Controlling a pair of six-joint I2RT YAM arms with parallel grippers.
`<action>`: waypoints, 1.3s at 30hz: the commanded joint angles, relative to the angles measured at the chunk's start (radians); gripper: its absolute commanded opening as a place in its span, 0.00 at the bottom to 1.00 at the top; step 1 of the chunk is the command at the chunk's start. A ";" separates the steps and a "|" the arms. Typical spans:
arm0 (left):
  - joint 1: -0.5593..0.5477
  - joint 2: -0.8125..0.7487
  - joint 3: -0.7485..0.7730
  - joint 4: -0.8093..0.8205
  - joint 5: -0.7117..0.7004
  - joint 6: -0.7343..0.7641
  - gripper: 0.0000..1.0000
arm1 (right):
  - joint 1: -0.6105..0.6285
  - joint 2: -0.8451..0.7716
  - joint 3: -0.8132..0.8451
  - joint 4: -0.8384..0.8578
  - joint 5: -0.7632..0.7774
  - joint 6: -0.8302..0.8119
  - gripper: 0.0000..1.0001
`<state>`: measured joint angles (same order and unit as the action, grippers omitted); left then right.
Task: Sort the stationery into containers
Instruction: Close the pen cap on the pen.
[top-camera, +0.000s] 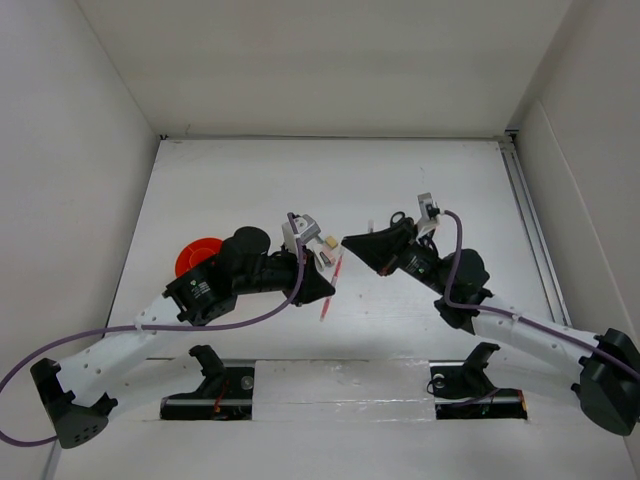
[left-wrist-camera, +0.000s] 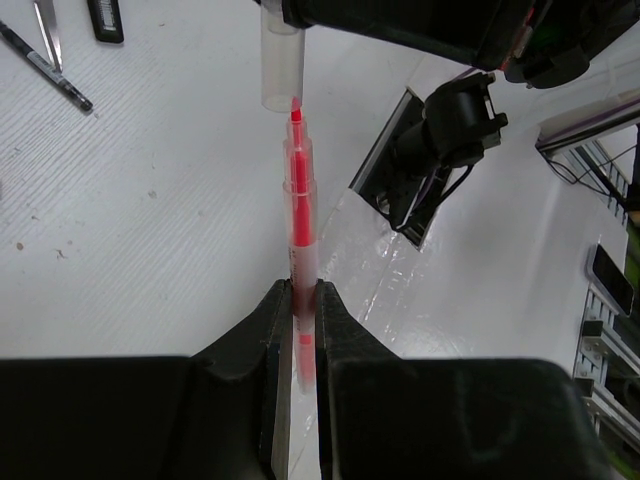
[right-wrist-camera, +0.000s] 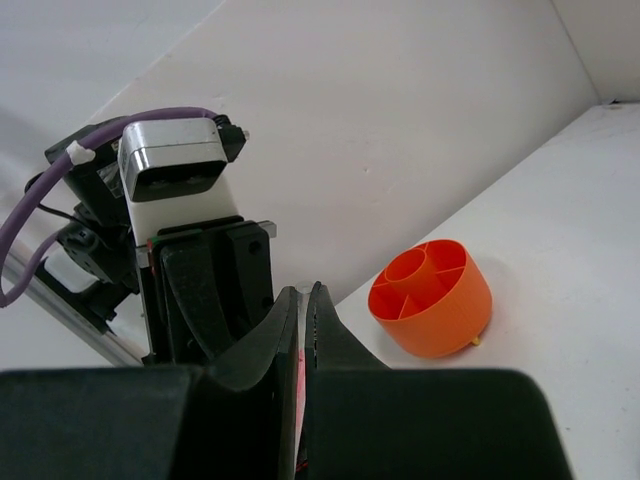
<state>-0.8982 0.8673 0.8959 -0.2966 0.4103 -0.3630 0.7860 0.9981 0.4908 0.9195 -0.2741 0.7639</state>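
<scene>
left gripper clamps red pen; right gripper pinches clear cap; table edges far.

- Red pen: translucent red, lifted off the table mid-scene, clamped in the left tool, its tip at the mouth of a clear cap.
- Orange cup: round, upright, divided inside, standing at left.
- Thin dark pen: lying flat.
</scene>
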 joint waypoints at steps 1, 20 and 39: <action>0.004 -0.021 -0.006 0.043 0.004 0.016 0.00 | 0.015 0.010 -0.006 0.074 -0.014 0.011 0.00; 0.004 -0.030 -0.006 0.043 -0.062 0.007 0.00 | 0.053 0.028 -0.024 0.074 0.016 0.020 0.00; 0.004 -0.048 -0.006 0.062 -0.111 -0.011 0.00 | 0.099 0.077 -0.043 0.128 0.092 0.026 0.00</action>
<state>-0.8967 0.8482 0.8917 -0.3046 0.3206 -0.3653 0.8654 1.0653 0.4549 1.0004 -0.1833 0.8078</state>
